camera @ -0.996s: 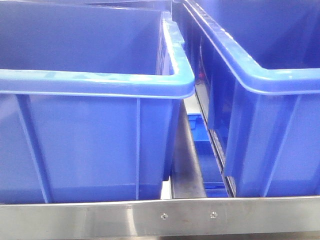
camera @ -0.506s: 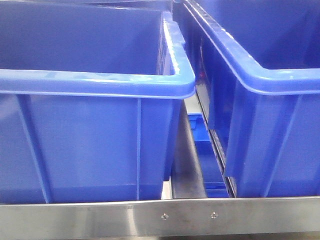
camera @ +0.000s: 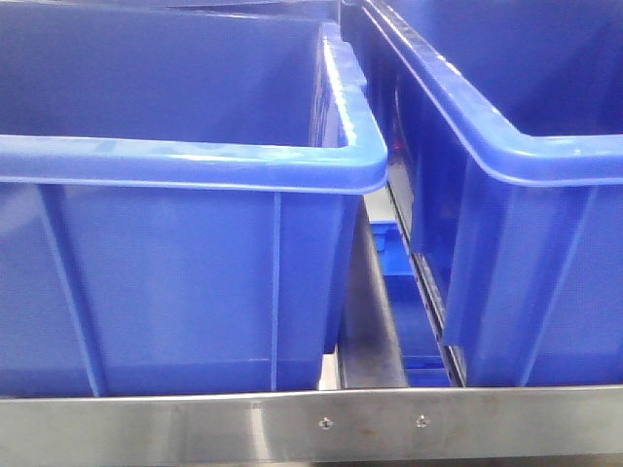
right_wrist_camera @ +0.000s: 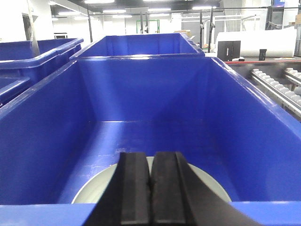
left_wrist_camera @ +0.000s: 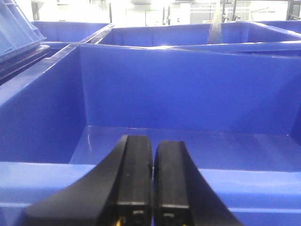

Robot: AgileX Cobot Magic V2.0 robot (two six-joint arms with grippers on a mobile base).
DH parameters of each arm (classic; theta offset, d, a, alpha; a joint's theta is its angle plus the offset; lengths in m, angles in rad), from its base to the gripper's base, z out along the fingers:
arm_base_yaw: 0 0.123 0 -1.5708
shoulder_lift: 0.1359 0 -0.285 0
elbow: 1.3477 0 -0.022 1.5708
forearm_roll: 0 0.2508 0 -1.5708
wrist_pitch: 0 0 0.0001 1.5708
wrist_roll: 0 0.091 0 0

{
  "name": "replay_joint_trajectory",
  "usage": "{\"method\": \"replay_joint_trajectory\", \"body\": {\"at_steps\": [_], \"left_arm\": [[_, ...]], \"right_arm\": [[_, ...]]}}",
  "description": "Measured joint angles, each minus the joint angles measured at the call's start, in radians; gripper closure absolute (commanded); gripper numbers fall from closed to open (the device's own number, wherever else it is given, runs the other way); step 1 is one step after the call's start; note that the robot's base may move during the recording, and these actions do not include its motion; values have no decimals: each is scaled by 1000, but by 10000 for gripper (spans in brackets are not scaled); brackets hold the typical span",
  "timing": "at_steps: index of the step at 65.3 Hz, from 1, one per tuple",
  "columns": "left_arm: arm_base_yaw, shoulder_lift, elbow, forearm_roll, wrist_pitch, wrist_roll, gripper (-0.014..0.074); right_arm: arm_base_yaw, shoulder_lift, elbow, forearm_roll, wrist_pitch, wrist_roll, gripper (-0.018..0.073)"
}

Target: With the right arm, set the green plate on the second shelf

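A: Start at the right gripper point(right_wrist_camera: 151, 188). How do the jaws stand?

B: Pressed together, no gap between the 2 black fingers point(right_wrist_camera: 135, 186), and nothing between them. It hangs just over the near rim of a blue bin point(right_wrist_camera: 263, 141).

A: And the green plate?

B: The green plate point(right_wrist_camera: 209, 181) lies flat on the floor of that same bin, lower than and ahead of the right gripper. The fingers hide its middle; pale arcs show on either side, so it sits roughly centred ahead of the tool. Being round, it has no long axis to line up with, only a low rim to catch.

A: The left gripper?

B: The left gripper point(left_wrist_camera: 153, 183) is also nearly closed, a thin slit between its pads, holding nothing. It looks into a different blue bin point(left_wrist_camera: 56, 117), whose floor is bare in that view. So the right arm is plainly nearer, as the task wants.

A: Where is the second shelf?

B: In the front view, a brushed-steel rail point(camera: 195, 428) with 2 small screws point(camera: 325, 423) runs along the bottom, beneath both bins. I judge that to be the second shelf's front edge

A: So what does the next move turn on?

B: My guess: the jaws must open first, then move forward and down to one edge of the plate
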Motion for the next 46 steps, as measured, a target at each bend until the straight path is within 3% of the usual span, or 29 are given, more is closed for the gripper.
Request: {"method": "replay_joint_trajectory", "body": {"at_steps": [46], "left_arm": [[0, 0, 0, 0, 0, 0, 466]], "right_arm": [[0, 0, 0, 0, -2, 2, 511]]}}
